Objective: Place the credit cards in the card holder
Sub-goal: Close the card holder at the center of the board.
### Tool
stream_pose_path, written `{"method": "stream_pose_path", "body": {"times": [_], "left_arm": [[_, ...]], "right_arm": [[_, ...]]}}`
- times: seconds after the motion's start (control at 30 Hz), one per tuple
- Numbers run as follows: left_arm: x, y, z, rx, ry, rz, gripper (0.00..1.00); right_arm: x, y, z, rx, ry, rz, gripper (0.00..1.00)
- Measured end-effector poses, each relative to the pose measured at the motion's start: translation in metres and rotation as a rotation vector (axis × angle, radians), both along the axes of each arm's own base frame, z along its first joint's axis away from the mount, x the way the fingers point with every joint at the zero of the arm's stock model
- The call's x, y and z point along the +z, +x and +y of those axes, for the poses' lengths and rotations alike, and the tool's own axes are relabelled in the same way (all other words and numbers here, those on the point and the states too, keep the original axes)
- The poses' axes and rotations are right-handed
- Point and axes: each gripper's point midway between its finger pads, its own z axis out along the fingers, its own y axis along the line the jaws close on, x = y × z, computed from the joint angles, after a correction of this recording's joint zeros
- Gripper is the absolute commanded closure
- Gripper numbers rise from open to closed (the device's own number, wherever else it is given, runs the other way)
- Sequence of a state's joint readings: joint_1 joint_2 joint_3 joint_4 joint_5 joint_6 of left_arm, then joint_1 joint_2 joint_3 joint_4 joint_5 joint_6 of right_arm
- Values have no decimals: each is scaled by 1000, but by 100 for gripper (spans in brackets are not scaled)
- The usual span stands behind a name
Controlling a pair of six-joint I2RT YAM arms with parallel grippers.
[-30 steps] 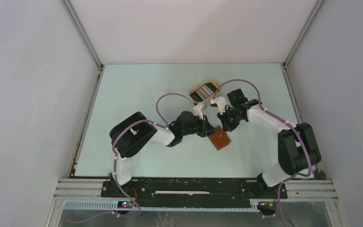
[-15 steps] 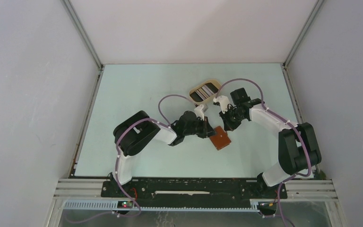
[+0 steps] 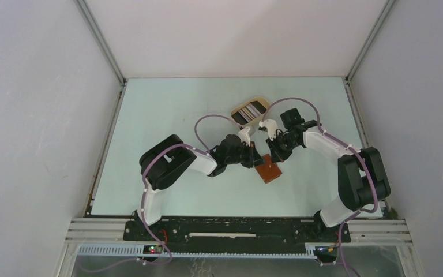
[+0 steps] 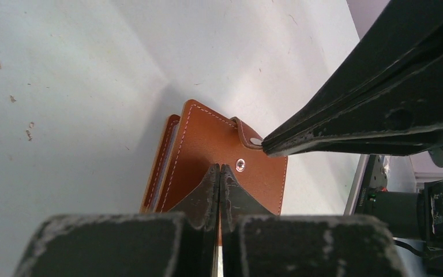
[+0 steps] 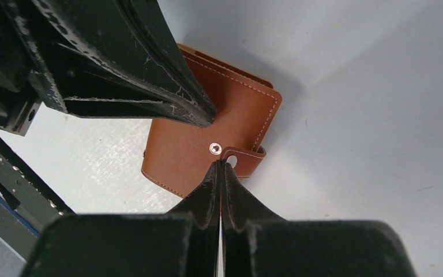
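Card holder [image 4: 207, 144]: reddish-brown leather or leather-look, smooth, low sheen, with pale stitching along the edges. Closing tab [image 4: 243, 130]: same material and finish. Snap stud [image 4: 240, 165] on the cover: bright metal, shiny.

Left gripper [image 4: 220, 168]: black, hard, matt, with edges scuffed and flecked with grey-white wear. Right gripper [image 5: 221, 165]: same black matt finish, equally scratched and worn at the rims.

Table [image 4: 63, 86]: pale, smooth, matt, with a few small dark specks.

Left arm [image 3: 199, 164] and right arm [image 3: 329, 147]: white and black plastic shells, lightly glossy.

Tray [image 3: 236, 108]: beige and matt. Its material cannot be determined.

Frame rails [image 3: 92, 231]: silver metal, dull.
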State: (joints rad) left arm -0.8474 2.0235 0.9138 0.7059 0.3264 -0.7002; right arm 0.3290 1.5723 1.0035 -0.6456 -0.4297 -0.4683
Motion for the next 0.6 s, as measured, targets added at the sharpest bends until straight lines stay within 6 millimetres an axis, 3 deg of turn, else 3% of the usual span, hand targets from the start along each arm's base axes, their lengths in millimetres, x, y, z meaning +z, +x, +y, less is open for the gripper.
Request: {"method": "stream_pose_path", "body": {"times": [0.6], "left_arm": [[0,0,0,0,-1,3,100]], "right_arm": [[-11,-14,8,58,-6,56,100]]}}
